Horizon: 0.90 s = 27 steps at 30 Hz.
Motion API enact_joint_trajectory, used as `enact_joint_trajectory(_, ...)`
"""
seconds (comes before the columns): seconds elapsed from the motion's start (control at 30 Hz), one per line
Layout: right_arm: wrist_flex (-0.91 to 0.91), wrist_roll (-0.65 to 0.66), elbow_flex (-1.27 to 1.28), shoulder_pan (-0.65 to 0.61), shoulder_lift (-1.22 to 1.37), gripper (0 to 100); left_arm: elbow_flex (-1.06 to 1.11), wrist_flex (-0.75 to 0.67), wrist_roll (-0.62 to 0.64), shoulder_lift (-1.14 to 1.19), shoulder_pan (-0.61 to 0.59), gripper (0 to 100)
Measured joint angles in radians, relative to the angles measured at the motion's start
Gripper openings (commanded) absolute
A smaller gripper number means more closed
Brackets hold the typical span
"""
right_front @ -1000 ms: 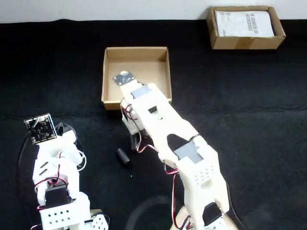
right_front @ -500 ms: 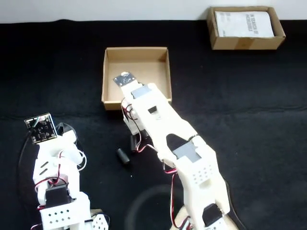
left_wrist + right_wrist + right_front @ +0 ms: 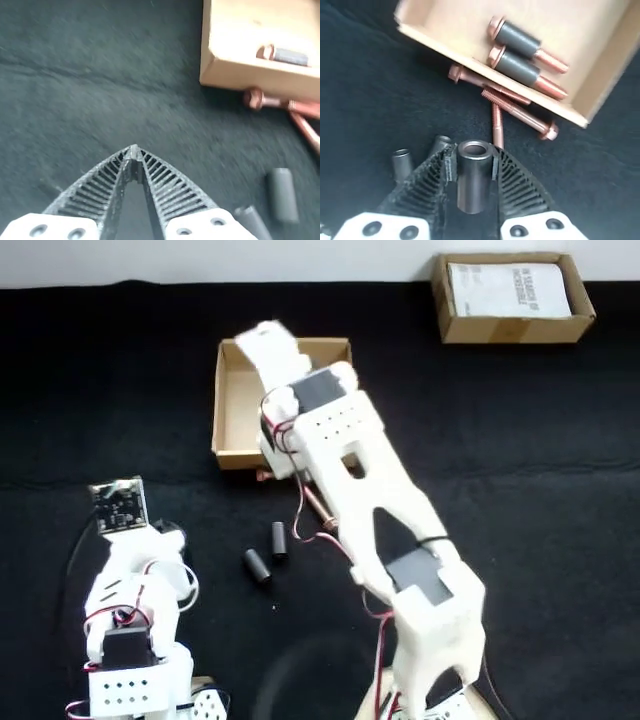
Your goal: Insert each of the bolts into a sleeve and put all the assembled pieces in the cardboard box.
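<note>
**Right gripper (image 3: 472, 152) carries a sleeve (image 3: 471, 186); loose bolts (image 3: 520, 117) lie by the cardboard box (image 3: 600, 70)**

High view: the cardboard box sits toward the far edge of the table (image 3: 520, 490), left of the middle. The right arm (image 3: 345, 470) rises from the near edge and leans over the box's near wall. The left arm (image 3: 125, 580) stands by the near-left corner. The loose bolts lie on the table just against that near wall. Two spare sleeves (image 3: 279, 540) lie a little nearer the near edge, between the arms. A second box (image 3: 510, 330) stands at the far-right corner, well apart.

Left wrist view: the left gripper (image 3: 134, 150) is pinched together with nothing in it, over bare table. The box, bolts and spare sleeves all lie off toward the right arm's side.

Right wrist view: the right gripper clamps the sleeve with its long axis along the fingers and its open end at the fingertips, facing the bolts. Three bolts lie just past it. Two run roughly along the box wall. The third lies across them, one end aimed back at the gripper; I cannot tell which end. That third bolt looks the closest match to the sleeve's bore line. Lying flat, though, it probably needs the free left gripper to lift and steady it. Two assembled pieces (image 3: 520, 44) already rest inside the box. There is open table on the bolts' near side, but the box wall crowds their far side, and the spare sleeves sit just beside the right gripper.
</note>
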Motion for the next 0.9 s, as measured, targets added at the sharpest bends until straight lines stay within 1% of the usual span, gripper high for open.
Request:
enact_joint_trajectory(0.17, 0.117, -0.052, -0.089, 0.046, -0.13, 0.8, 0.0, 0.012, 0.0, 0.0, 0.006, 1)
enact_joint_trajectory(0.3, 0.133, -0.055, -0.08, 0.126, -0.276, 0.8, 0.0, 0.012, 0.0, 0.0, 0.009, 1)
enact_joint_trajectory(0.4, 0.135, -0.055, -0.009, 0.186, -0.446, 0.8, -0.023, 0.012, 0.0, 0.0, 0.011, 1)
enact_joint_trajectory(0.53, 0.135, -0.055, 0.163, 0.218, -0.709, 0.8, -0.143, 0.064, 0.002, 0.04, 0.092, 1)
enact_joint_trajectory(0.67, 0.135, -0.055, 0.393, 0.224, -1.003, 0.8, -0.295, 0.097, 0.002, 0.239, 0.196, 1)
enact_joint_trajectory(0.77, 0.135, -0.055, 0.589, 0.27, -1.223, 0.8, -0.428, 0.106, -0.005, 0.46, 0.261, 1)
enact_joint_trajectory(0.9, 0.135, -0.052, 0.83, 0.405, -1.479, 0.8, -0.647, 0.175, -0.12, 0.769, 0.345, 1)
